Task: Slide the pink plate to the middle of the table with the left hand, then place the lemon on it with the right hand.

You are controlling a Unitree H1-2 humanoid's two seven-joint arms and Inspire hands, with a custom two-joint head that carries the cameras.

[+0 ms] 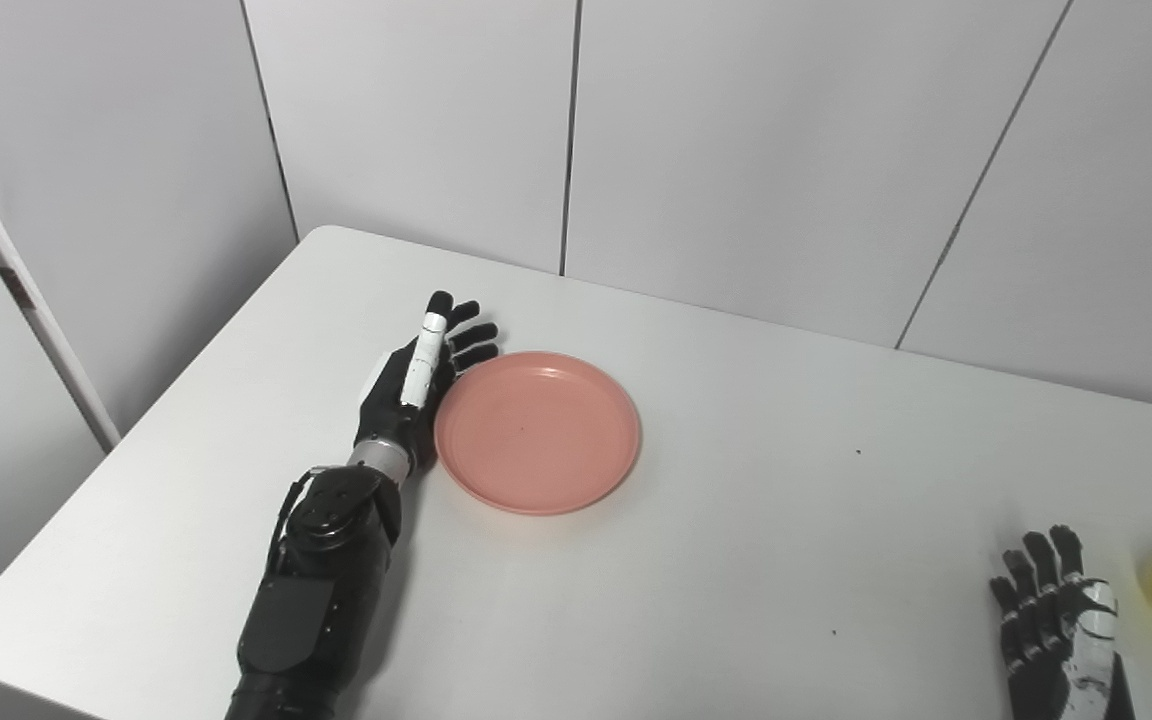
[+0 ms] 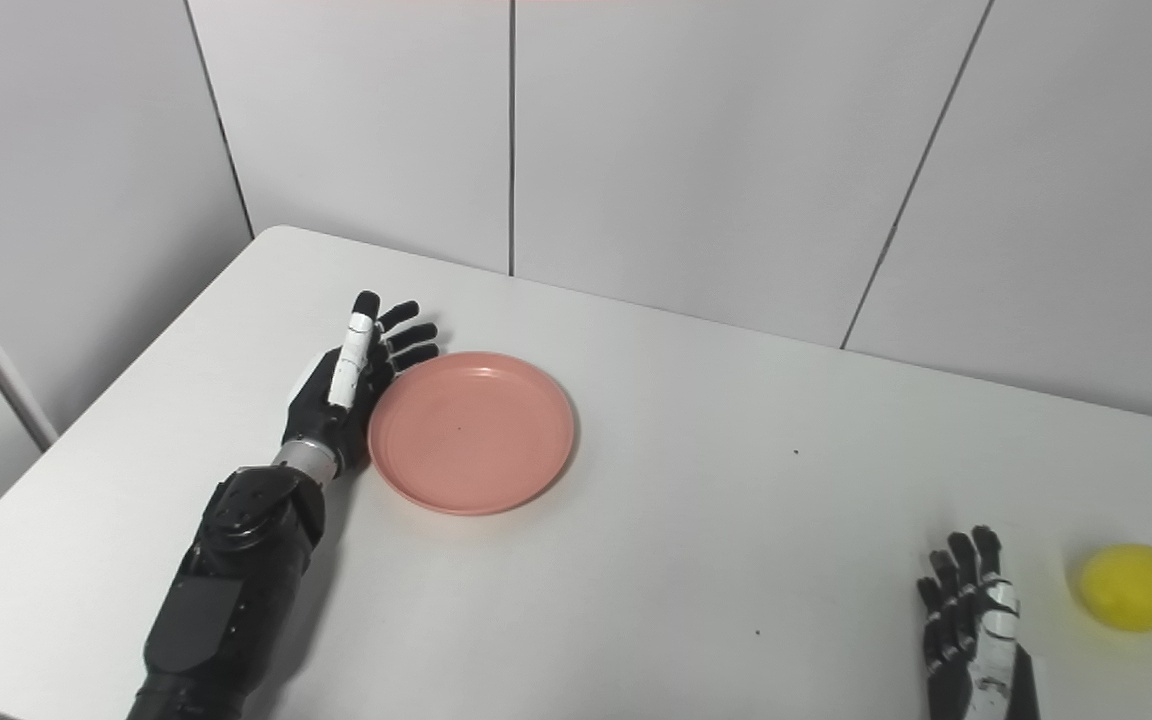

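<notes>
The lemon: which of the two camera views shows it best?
The right eye view shows it best: the whole lemon is visible there, lying on the table to the right of the right robot hand. In the left eye view the picture's right edge cuts it off, so only part shows.

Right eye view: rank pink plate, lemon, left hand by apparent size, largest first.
1. pink plate
2. left hand, open, at the plate's left rim
3. lemon, smallest, though it lies nearer the camera

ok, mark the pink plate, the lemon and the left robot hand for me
pink plate (image 2: 471, 432): right eye view, on its flat centre.
lemon (image 2: 1133, 587): right eye view, on its middle.
left robot hand (image 2: 348, 378): right eye view, on the hand's back.
</notes>
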